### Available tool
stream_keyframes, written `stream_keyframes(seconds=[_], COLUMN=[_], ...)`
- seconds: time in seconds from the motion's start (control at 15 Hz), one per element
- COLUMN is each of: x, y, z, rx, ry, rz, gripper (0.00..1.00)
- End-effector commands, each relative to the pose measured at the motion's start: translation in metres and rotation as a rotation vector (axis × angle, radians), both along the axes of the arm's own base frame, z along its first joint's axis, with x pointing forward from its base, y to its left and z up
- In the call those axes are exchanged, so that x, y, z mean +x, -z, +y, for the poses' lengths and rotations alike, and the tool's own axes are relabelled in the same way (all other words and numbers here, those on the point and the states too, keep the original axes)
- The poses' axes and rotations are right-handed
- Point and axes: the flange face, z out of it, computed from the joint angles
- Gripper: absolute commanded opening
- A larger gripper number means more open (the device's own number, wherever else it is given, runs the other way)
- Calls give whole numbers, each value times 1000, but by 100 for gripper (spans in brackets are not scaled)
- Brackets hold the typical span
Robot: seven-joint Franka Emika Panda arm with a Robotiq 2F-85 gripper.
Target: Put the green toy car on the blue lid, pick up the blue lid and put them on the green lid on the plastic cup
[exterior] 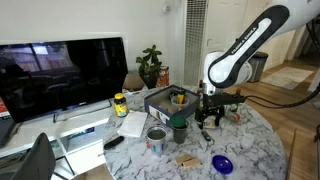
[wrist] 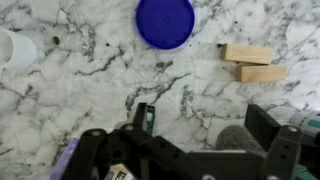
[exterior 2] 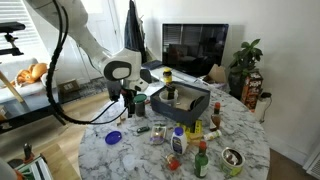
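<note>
The blue lid [wrist: 166, 20] lies flat on the marble table, at the top of the wrist view; it also shows in both exterior views [exterior: 222, 163] [exterior 2: 114, 137]. My gripper [wrist: 203, 118] hangs low over the table, jaws wide apart, a short way from the lid. A small green piece, likely the green toy car [wrist: 150, 118], shows just inside one finger, mostly hidden. The plastic cup [exterior: 179, 131] with its green lid [exterior: 179, 121] stands beside the gripper [exterior: 207, 118]. Nothing lies on the blue lid.
Two wooden blocks [wrist: 250, 62] lie near the blue lid. A silvery tin can [exterior: 156, 138] stands by the cup. A dark tray of items [exterior: 168, 99] sits behind. A white cup [wrist: 10, 48] is at the wrist view's edge. Bottles [exterior 2: 190, 140] crowd one side.
</note>
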Motion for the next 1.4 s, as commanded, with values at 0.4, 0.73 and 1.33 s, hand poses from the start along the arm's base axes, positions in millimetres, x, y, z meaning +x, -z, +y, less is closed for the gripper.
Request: stream_keyframes(seconds=[0.4, 0.73, 1.33], x=[-1, 1, 5], y=[77, 96, 106], z=[-22, -31, -35], rx=[-52, -84, -99], ry=[94, 136, 169], rz=[-89, -135, -155], gripper=[100, 95, 24])
